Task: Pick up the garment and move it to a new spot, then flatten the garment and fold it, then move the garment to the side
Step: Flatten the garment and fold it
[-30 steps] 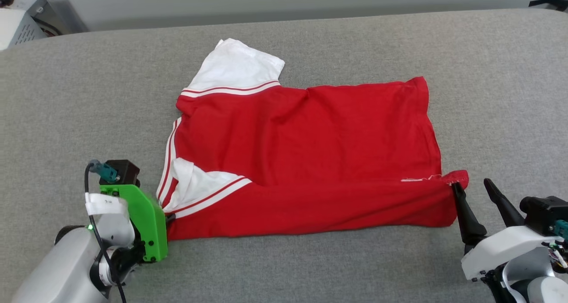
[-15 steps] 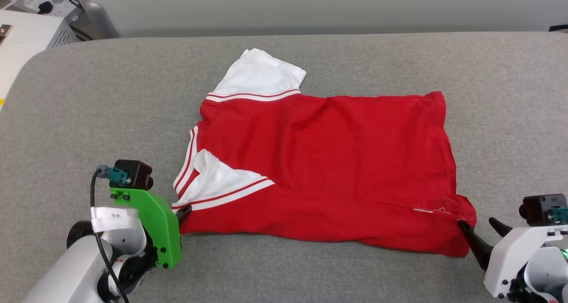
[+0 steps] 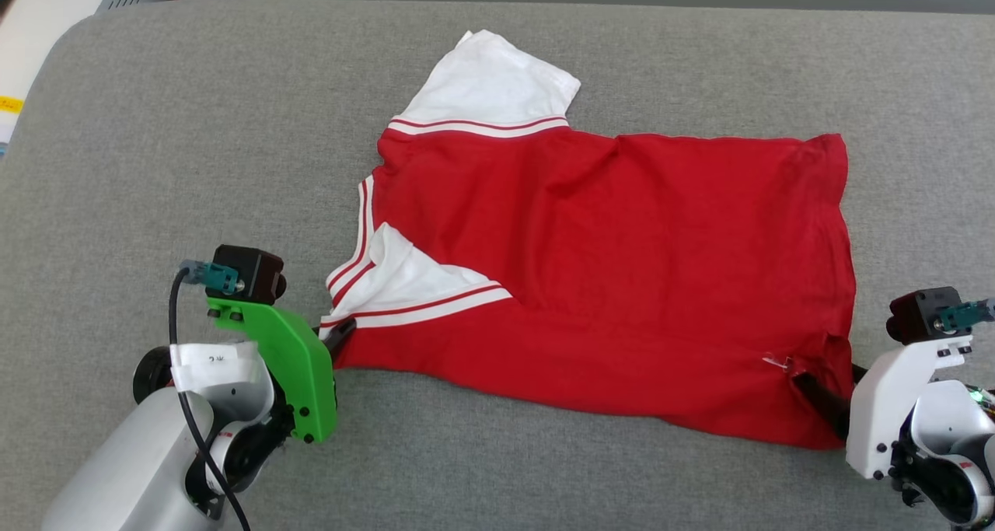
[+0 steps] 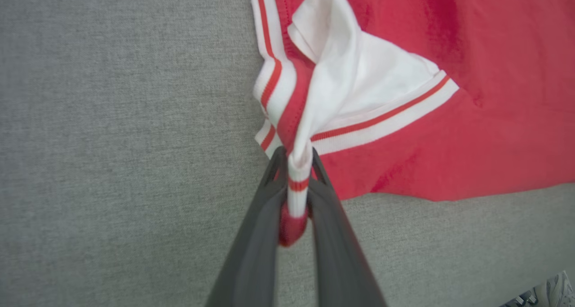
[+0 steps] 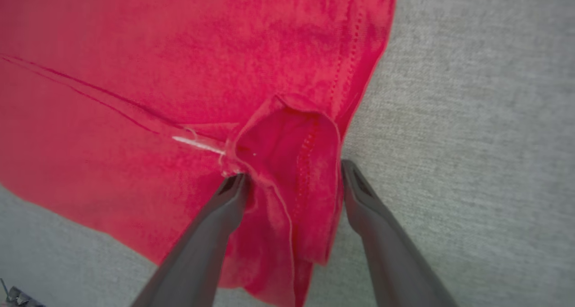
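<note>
The garment (image 3: 622,267) was laid flat on the grey cushion (image 3: 194,127), its striped trim (image 4: 297,185) pinched in the tips of the left gripper (image 4: 296,163) while its hem corner (image 5: 287,136) was only straddled by the spread right gripper (image 5: 293,172), so it could well have been bunched by a one-sided pull.

Head view: left gripper (image 3: 342,330) mostly behind its green mount (image 3: 288,368); one dark tip shows at the garment (image 3: 622,267) edge. Right gripper (image 3: 825,379): the white mount hides most of one finger. Wrist views: garment cut off by top and side edges. Left wrist view, bottom-right corner: small pale object (image 4: 546,293), cropped, unidentifiable. Head view, top left: pale gear (image 3: 47,18), cropped.
</note>
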You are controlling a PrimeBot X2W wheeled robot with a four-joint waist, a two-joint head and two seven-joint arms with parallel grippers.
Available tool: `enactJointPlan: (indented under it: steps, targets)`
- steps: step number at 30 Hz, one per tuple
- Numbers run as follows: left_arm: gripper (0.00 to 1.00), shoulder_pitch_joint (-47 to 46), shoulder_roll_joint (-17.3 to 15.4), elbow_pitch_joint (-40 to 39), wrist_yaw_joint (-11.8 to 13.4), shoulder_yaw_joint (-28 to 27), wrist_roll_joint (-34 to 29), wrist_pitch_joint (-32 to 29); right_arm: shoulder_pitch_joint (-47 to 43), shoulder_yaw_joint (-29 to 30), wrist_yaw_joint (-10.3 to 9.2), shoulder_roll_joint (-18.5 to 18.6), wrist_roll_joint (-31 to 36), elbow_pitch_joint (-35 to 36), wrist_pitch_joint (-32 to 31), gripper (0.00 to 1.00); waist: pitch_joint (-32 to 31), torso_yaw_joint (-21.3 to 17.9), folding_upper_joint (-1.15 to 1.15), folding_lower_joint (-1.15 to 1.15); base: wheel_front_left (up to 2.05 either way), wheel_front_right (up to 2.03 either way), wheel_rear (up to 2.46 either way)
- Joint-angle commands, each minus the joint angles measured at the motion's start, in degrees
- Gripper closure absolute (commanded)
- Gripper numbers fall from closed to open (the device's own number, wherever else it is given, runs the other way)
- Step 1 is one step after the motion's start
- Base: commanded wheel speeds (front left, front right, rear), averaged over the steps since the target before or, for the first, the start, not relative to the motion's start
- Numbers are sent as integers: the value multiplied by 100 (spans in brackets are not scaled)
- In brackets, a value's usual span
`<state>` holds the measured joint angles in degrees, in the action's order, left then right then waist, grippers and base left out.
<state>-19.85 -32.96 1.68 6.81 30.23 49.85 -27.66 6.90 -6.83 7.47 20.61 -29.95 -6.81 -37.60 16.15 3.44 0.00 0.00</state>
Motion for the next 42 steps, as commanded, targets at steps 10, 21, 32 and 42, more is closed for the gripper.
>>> enactJointPlan:
  steps: [10, 21, 32, 42]
  targets:
    - [100, -24, 21, 45, -37, 29, -50, 142, 46, -260, 2, -97, -232, -288, -456, 100, -27, 25, 0, 0, 0, 0, 0]
    - [100, 383, -108, -101, 61, -15, -54, 357, 12, 110, 2, -36, -137, 262, -258, 100, -706, -67, 0, 0, 0, 0, 0]
    - [100, 1499, -431, -727, 565, -65, 141, 264, -925, 425, 2, -197, -165, 784, -572, 100, -1462, -68, 0, 0, 0, 0, 0]
    - [100, 2287, -123, -118, 614, 5, 670, 289, -1698, 640, 2, -651, -23, 567, -324, 100, -1428, -85, 0, 0, 0, 0, 0]
